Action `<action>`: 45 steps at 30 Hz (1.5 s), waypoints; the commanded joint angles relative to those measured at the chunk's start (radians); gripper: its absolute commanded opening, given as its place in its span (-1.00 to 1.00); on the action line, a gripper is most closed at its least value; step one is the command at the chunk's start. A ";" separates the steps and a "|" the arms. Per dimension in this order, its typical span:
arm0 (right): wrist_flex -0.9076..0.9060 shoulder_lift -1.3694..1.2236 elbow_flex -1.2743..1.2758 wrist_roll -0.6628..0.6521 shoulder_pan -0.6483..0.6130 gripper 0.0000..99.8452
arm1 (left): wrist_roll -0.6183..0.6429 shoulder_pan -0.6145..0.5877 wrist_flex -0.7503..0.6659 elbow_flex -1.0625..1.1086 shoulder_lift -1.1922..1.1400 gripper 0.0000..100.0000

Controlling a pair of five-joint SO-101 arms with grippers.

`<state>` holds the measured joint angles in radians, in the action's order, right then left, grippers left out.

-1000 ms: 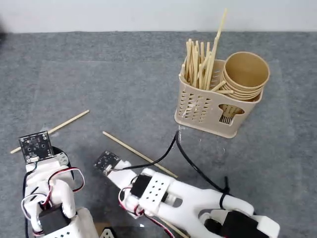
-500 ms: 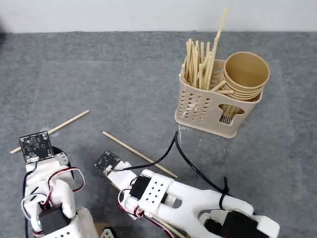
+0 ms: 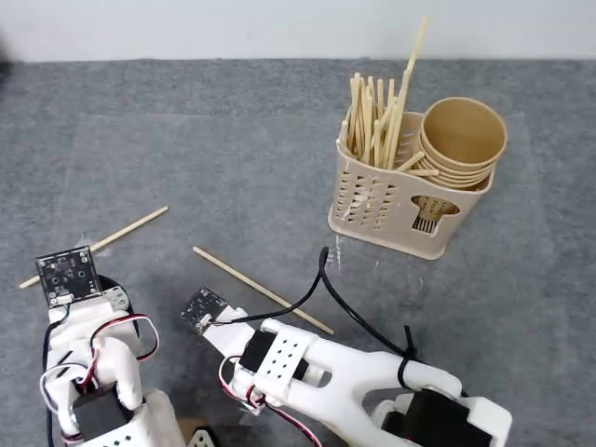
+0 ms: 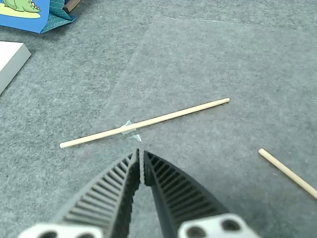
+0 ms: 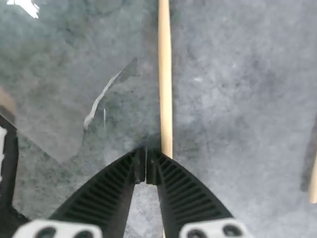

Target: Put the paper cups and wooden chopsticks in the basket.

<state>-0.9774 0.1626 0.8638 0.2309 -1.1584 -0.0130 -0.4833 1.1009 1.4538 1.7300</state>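
A beige basket (image 3: 386, 209) stands at the back right, holding several wooden chopsticks (image 3: 377, 116) upright and a stack of paper cups (image 3: 463, 135). One loose chopstick (image 3: 98, 244) (image 4: 143, 122) lies at the left, just ahead of my shut left gripper (image 4: 140, 153). A second chopstick (image 3: 263, 290) lies in the middle, by my right arm (image 3: 307, 372). My right gripper (image 5: 146, 151) is shut, low over the mat. A chopstick (image 5: 165, 74) runs right beside its tip and passes under one finger, not between the fingers.
A black cable (image 3: 326, 279) loops from the right arm toward the basket. A clear film with a torn edge (image 5: 99, 109) covers the grey mat. A blue box (image 4: 29, 12) and a white slab (image 4: 10, 57) lie beyond the left chopstick. Another chopstick end (image 4: 287, 171) lies nearby.
The right arm has shifted a little to the left and toward the front edge, dragging its cable along. The left arm and the chopsticks have stayed still.
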 commanded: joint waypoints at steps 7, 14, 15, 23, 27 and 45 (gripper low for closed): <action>-0.053 0.047 -0.029 0.005 0.074 -0.70 | -0.011 0.040 -0.002 -0.018 0.011 -0.97; -0.062 0.061 -0.049 -0.017 0.079 -0.70 | -0.011 0.040 -0.002 -0.018 0.011 -0.97; -0.065 0.068 -0.049 -0.028 0.079 -0.70 | -0.011 0.040 -0.002 -0.018 0.011 -0.97; -0.070 0.124 -0.060 -0.040 0.108 -0.70 | -0.011 0.040 -0.002 -0.018 0.011 -0.97; -0.070 0.154 -0.060 -0.114 0.200 -0.70 | -0.011 0.040 -0.002 -0.018 0.011 -0.97; 0.019 0.021 -0.060 -0.129 0.295 -0.70 | -0.011 0.041 -0.002 -0.018 0.011 -0.97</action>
<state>-0.9712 0.1995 0.8577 0.1082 -0.8746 -0.0161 -0.4450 1.1009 1.4538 1.7300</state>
